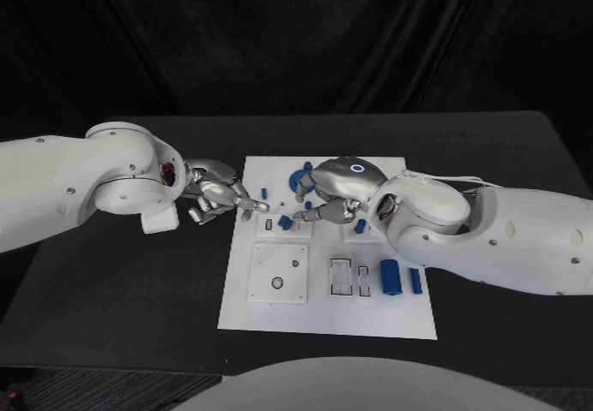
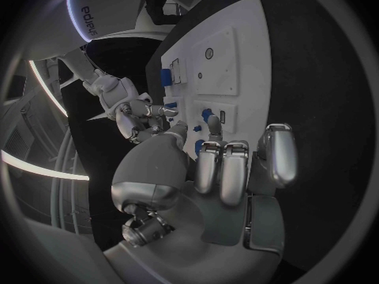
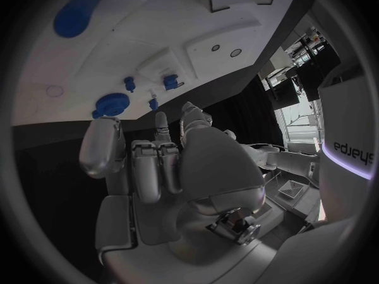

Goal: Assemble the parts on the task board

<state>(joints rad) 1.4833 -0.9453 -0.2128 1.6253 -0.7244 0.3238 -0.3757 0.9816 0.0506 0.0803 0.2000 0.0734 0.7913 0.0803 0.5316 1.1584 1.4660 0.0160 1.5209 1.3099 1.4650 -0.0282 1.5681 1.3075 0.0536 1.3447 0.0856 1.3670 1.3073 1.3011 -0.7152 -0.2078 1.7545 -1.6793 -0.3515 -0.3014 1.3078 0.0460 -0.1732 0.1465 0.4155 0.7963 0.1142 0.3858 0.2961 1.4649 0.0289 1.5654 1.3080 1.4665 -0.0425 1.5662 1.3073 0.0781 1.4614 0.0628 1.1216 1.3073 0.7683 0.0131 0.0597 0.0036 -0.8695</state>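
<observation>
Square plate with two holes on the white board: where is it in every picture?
Head view: square plate on the task board's near left part.
Left wrist view: the plate lies beyond the small blue parts.
Right wrist view: the plate again lies beyond the blue parts.
Shared landmark: the task board under it.
</observation>
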